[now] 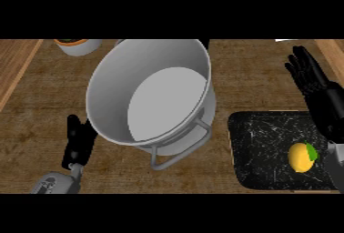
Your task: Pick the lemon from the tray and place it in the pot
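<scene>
Lemon (302, 157) sits on the tray (262, 141) beside the pot (151, 95); right hand (312, 79), open and empty, hovers beyond it; left hand (77, 139) rests open near the pot.

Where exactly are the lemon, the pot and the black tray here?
lemon (300, 158), head view, on its yellow skin.
pot (107, 73), head view, on its inner left wall.
tray (259, 136), head view, on its bare marbled floor.

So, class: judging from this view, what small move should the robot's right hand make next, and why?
Probably lower the right hand toward the lemon. The hand is open above the tray, holding nothing, while the lemon lies untouched on it and the pot holds nothing.
</scene>
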